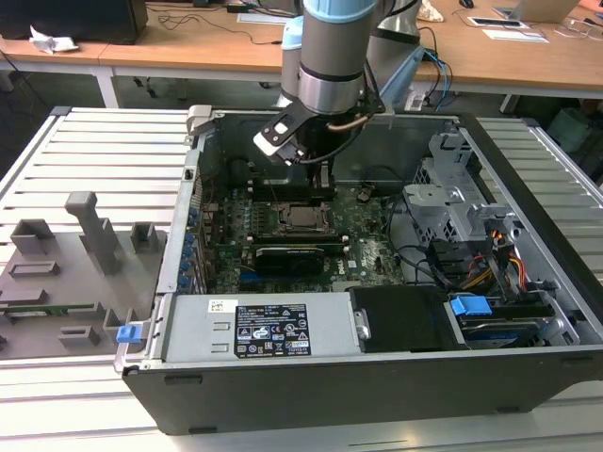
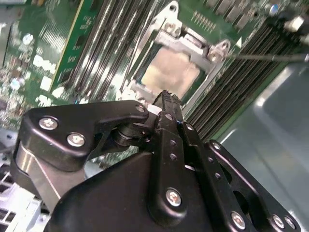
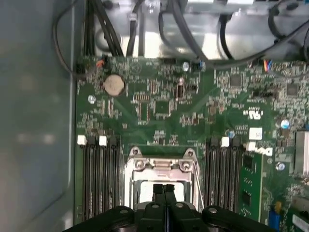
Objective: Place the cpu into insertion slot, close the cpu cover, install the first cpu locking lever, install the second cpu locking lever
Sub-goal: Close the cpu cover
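The gripper (image 1: pixel 322 175) hangs inside the open dark steel case (image 1: pixel 311 386), directly over the socket area of the green motherboard (image 3: pixel 159 106). You will find its jaws pressed together with nothing between them. The 2 black fingers (image 3: pixel 158 191) meet flat in the first wrist view, and the second wrist view shows a serrated edge along the fingertips (image 2: pixel 166 99).

The cpu (image 2: pixel 171 72) lies in the socket, a flat square with a dull, pale metallic face. The cpu cover (image 2: pixel 188 41), a thin stamped-metal frame with an open centre and screw heads at its corners, lies around it. Whether it is fully down cannot be told. A thin bare wire lever (image 2: pixel 265 57) runs out from 1 corner of the frame, above the memory slots (image 3: pixel 101 179), which are long, black and ribbed and flank the socket on 2 sides.

Also on the board are a round silver coin cell (image 3: pixel 114 84) and looping black cables (image 3: pixel 183 29). The case holds a boxy grey power supply (image 1: pixel 268 330) and a blue plastic latch (image 1: pixel 469 306). It stands on a ribbed aluminium table (image 1: pixel 104 141), with grey moulded fixtures (image 1: pixel 85 235) at the exterior view's left.

In both wrist views the gripper's glossy black bolted linkage covers 1 edge of the socket.
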`<state>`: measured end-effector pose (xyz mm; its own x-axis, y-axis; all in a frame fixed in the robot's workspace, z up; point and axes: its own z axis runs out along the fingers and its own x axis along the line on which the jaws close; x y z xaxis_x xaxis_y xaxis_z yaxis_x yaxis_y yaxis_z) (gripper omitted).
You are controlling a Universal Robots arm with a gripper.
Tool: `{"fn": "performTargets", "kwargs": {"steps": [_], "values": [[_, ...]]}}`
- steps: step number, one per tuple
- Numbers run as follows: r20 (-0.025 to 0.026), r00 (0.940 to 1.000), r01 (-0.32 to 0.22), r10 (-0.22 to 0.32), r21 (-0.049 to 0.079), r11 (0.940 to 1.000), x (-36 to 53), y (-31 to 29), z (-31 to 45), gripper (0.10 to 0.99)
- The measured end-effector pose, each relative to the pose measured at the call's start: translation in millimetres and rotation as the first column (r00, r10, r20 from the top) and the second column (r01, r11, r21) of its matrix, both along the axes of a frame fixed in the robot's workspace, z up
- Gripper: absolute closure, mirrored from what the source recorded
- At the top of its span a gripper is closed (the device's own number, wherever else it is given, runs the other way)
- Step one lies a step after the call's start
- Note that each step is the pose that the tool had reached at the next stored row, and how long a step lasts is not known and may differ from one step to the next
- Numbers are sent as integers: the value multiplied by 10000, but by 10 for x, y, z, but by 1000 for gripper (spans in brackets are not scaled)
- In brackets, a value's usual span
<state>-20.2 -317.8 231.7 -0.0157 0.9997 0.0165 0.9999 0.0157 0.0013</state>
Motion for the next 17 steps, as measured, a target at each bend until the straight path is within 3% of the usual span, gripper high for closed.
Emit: {"fn": "performTargets", "kwargs": {"steps": [3, 10, 13, 17], "values": [[0, 10000, -25, 25, -2, 10000, -100, 0, -65, 984], [65, 9999, -83, 83, -2, 10000, -272, 0, -162, 984], [73, 9999, -138, 138, -1, 9999, -289, 3, -244, 984], [72, 9999, -144, 144, -9, 9999, -290, 4, -251, 984]]}}
